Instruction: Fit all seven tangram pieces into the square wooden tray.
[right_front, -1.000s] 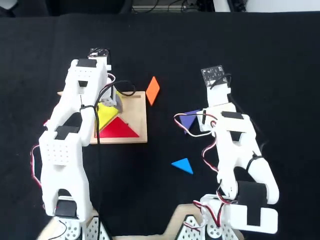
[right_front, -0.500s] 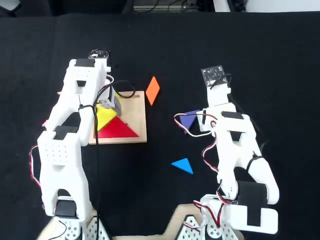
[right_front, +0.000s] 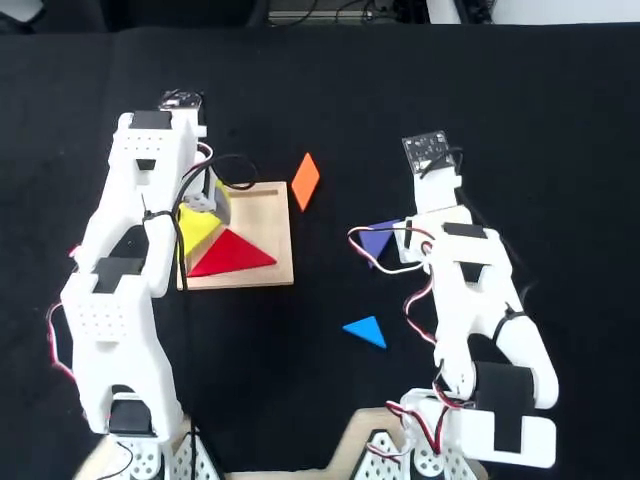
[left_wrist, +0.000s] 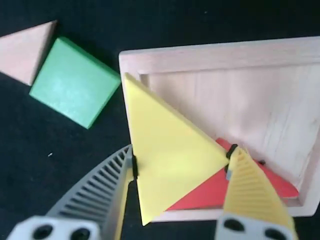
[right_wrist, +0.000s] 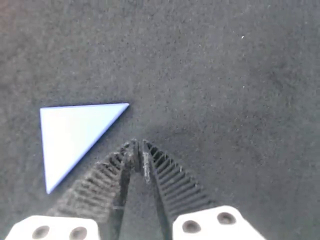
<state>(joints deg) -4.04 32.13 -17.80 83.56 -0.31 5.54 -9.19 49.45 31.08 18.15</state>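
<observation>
While the left hand (left_wrist: 181, 161) squeezes the big yellow triangle piece (left_wrist: 160, 135) between its two fingers, that piece is beside the red triangle piece (left_wrist: 220, 189) and sticks out over the square wooden tray's (left_wrist: 210, 47) rim toward the green square block (left_wrist: 75, 82), so I think it must slide further inside.

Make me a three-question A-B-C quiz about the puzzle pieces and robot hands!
1. Where is the orange piece? A on the black cloth beside the tray; B inside the tray; C in a hand.
2. What colour is the piece the left hand holds? A green; B blue; C yellow.
3. The right hand is: A wide open; B shut, empty; C shut on a red piece.
Answers: A, it lies outside the rim; C, it grips the yellow triangle; B, closed tips, nothing between.
</observation>
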